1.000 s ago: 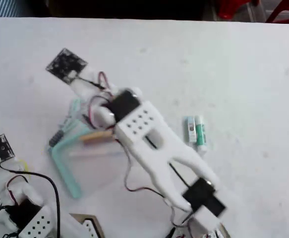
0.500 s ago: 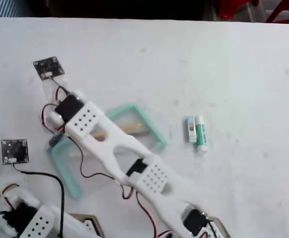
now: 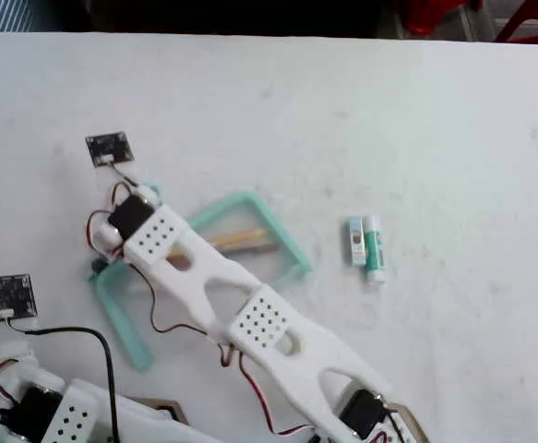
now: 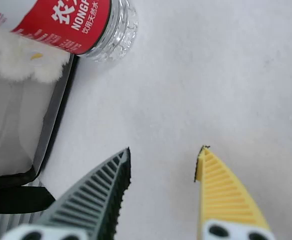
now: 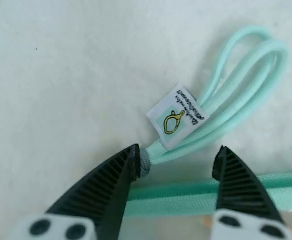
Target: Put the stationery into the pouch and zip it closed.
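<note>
A clear pouch with a teal rim (image 3: 282, 242) lies left of the table's middle, with a wooden pencil-like stick (image 3: 241, 240) inside it. Two small teal-and-white stationery items (image 3: 365, 246) lie side by side on the table to its right. The right arm (image 3: 259, 318) stretches across the pouch to its far left corner. There my right gripper (image 5: 178, 160) is open around the base of the pouch's teal cord loop (image 5: 246, 75) and white tag (image 5: 178, 116), just above the zipper band (image 5: 186, 200). My left gripper (image 4: 163, 160) is open over bare table.
The left arm (image 3: 38, 411) sits at the near left corner of the table. Its wrist view has a red-labelled clear bottle (image 4: 80, 25) and a dark-rimmed box (image 4: 15, 125) holding something white and fluffy. Bare white table lies behind and right of the pouch.
The right arm has stretched out low and swung left, uncovering the pouch's right side; its wrist then drew back slightly toward the pouch corner. The left arm shifted a little.
</note>
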You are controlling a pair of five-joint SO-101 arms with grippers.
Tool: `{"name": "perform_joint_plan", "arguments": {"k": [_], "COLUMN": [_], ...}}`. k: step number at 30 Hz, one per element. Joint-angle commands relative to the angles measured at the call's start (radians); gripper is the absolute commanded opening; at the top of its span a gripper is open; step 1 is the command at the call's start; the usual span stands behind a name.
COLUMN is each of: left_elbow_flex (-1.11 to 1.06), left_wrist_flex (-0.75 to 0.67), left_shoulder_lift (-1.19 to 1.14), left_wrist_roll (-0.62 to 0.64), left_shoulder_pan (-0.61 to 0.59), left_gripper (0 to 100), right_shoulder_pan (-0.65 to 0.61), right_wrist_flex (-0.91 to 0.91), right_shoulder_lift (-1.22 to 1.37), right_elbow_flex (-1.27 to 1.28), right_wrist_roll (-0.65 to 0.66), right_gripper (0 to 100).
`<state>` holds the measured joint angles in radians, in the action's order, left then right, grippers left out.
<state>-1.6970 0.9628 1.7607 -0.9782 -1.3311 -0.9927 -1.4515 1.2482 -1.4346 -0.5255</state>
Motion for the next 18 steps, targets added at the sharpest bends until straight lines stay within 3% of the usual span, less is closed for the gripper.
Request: {"name": "perform_joint_plan", "arguments": {"k": [1,8,12,14,18], "left_elbow_flex": [0.006,0.003,0.005,0.005,0.006], "left_wrist_flex": [0.0,0.006,0.008,0.002,0.0], "left_shoulder_lift": [0.012,0.012,0.012,0.012,0.012], "left_wrist_roll": [-0.006,-0.003,-0.002,-0.002,0.0], "left_shoulder_pan": [-0.008,-0.008,-0.004,-0.004,0.024], "left_gripper": [23,23,23,23,23], "right_shoulder_pan": [-0.001,0.038,0.038,0.054,0.107], "right_wrist_flex": [0.041,0.142,0.12,0.119,0.076], "right_shoulder_lift": [0.004,0.085,0.065,0.059,0.021], "right_elbow_flex": [-0.035,-0.043,-0.037,-0.035,-0.046], "right_wrist_roll": [-0.002,0.132,0.195,0.221,0.226], "right_gripper": [22.6,20.7,0.0,4.9,2.0]}}
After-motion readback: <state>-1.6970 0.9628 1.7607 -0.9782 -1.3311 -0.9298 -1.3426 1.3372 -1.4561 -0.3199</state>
